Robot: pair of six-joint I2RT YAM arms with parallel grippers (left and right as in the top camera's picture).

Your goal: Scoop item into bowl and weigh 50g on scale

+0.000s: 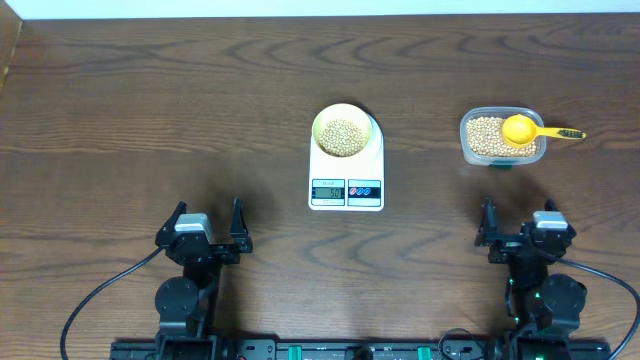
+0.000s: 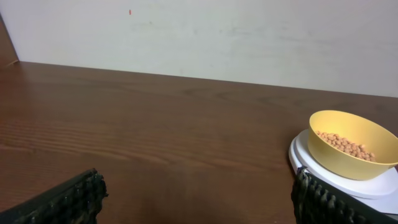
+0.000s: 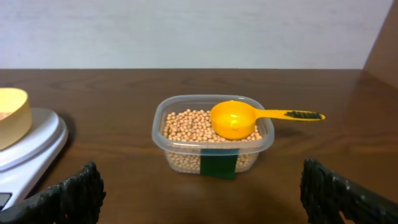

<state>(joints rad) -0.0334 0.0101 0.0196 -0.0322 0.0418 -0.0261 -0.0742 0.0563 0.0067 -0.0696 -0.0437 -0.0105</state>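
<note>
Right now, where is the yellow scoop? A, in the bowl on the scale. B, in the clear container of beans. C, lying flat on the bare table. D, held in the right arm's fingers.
B: the yellow scoop rests on the beans inside the clear plastic container, with its handle sticking out over the rim.

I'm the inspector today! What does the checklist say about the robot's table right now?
Surface: brown wooden table.
Job's things: bowl with beans sits on the scale; to the right, a clear container of more beans with a yellow scoop resting in it.
Clutter: nothing seen.
End effectors: left end effector open, empty; right end effector open, empty.
Cables: black cables trail beside both arm bases.
Surroundings: pale wall behind the table.
</note>
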